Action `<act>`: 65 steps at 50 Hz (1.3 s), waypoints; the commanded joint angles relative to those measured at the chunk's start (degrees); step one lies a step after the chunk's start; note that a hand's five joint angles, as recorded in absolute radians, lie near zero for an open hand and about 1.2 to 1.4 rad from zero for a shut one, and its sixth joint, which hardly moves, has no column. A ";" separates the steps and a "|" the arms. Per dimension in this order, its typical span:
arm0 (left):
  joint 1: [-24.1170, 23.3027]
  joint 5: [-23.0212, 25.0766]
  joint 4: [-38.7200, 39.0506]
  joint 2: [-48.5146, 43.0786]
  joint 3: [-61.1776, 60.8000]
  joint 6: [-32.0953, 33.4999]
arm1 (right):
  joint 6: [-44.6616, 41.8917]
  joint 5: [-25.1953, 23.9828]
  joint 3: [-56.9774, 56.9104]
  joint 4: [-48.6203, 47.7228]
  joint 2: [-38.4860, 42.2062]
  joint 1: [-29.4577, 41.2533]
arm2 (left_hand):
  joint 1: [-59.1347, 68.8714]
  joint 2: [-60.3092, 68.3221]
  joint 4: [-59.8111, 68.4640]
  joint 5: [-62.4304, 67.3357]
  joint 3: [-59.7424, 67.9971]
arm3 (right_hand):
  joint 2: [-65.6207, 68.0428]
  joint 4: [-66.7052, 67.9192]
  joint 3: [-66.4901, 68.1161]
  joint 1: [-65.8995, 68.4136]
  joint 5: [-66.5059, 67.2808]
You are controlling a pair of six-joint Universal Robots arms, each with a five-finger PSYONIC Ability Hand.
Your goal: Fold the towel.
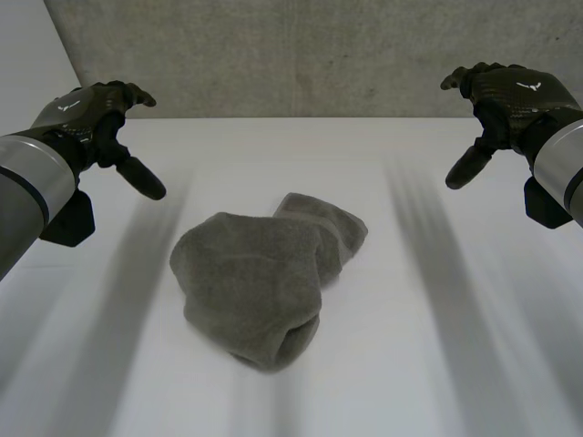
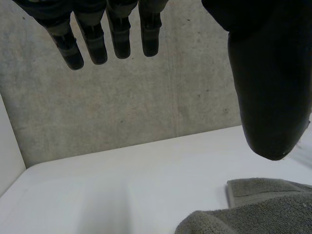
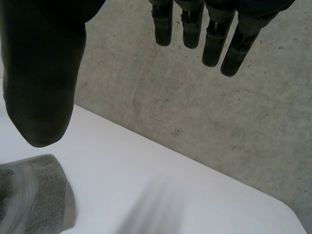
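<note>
grey towel [image 1: 264, 282] lies bunched on the white table [image 1: 437, 346], both hands [image 1: 91, 114] [image 1: 506, 91] raised apart, fingers spread.

grey towel [image 1: 260, 287], white table [image 1: 437, 346], black hands

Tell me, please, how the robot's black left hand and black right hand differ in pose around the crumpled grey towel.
The left hand hangs left of the crumpled grey terry towel; the right hand hangs right of it. The left hand's thumb is nearer the towel than the right hand's thumb, which stands further off above the white table. Shared: both are open, fingers relaxed, holding nothing, clear of the towel.
</note>
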 commanded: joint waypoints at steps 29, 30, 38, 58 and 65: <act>9.16 17.87 5.08 -7.79 -8.26 0.05 | -0.06 -32.73 -13.24 0.71 17.47 0.07 | -4.91 -2.34 -3.22 -1.48 -2.40 | -4.36 -4.44 -2.87 -3.27 -3.55; 10.32 19.46 5.34 -9.19 -9.31 0.05 | -0.06 -32.73 -13.27 0.71 17.50 0.07 | -4.91 -2.34 -3.22 -1.48 -2.40 | -4.36 -4.44 -2.87 -3.27 -3.55; 11.73 20.71 11.30 -15.09 -13.09 0.23 | -0.94 -32.12 -25.40 3.87 32.70 5.43 | -6.09 -3.52 -3.22 -2.66 -2.40 | -4.36 -4.44 -2.87 -3.27 -3.55; 7.08 21.58 15.01 -21.34 -14.16 -0.04 | -13.32 -27.19 -37.52 5.89 50.11 11.85 | 60.27 62.84 -3.22 63.70 -2.40 | 63.21 -4.44 -2.87 64.30 64.01; 6.55 21.14 12.30 -19.59 -5.39 -0.56 | -14.13 -27.02 -40.51 3.18 41.78 10.89 | 63.36 65.93 -3.22 66.79 -2.40 | 65.64 -4.44 -2.87 66.73 66.45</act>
